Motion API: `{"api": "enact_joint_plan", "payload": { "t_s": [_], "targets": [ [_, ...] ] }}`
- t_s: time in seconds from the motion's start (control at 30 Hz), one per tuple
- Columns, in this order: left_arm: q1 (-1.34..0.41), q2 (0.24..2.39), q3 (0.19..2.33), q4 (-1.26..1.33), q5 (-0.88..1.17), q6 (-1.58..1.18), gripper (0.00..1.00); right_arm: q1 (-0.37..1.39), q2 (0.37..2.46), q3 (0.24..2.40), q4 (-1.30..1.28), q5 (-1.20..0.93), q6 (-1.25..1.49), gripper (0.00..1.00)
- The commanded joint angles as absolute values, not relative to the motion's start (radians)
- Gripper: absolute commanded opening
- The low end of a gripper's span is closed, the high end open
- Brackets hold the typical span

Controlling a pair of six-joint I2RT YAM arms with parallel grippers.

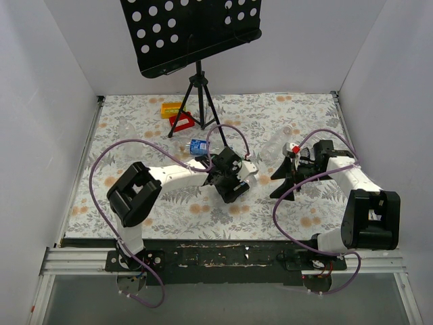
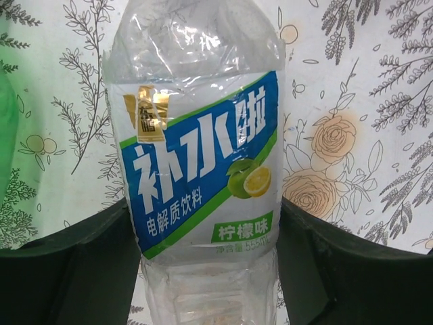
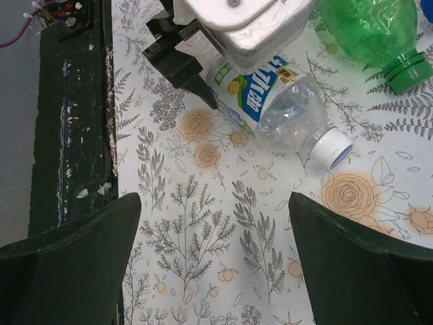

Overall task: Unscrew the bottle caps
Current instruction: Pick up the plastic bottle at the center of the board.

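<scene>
Overhead view: left tool (image 1: 230, 181) sits low at the middle of the bench (image 1: 169, 217), and right tool (image 1: 279, 181) is near it on the right, its fingers apart. Left wrist view: labelled bottle (image 2: 203, 169) is clamped between the left tool's two fingers, blue-white label facing the camera. Right wrist view: the right tool's fingers are spread wide with only bench between them. The labelled bottle lies on its side ahead, white cap (image 3: 331, 147) on, with a green bottle (image 3: 369, 30) and its green cap (image 3: 409, 71) just beyond.
</scene>
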State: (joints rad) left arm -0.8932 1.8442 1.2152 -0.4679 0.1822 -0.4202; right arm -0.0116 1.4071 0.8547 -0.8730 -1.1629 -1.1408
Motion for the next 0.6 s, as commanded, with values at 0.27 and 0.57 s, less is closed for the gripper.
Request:
{"api": "enact_joint_plan", "payload": {
  "t_s": [0.27,0.57],
  "targets": [
    [-0.91,1.608,0.982,-0.298,0.19,-0.591,0.08,0.054,1.378,0.854,-0.798,-1.124,-1.063,0.98],
    [-0.914,1.364,0.827,-0.227,0.19,-0.496,0.03,0.061,1.227,0.793,-0.536,-1.004,-0.823,0.98]
  ]
}}
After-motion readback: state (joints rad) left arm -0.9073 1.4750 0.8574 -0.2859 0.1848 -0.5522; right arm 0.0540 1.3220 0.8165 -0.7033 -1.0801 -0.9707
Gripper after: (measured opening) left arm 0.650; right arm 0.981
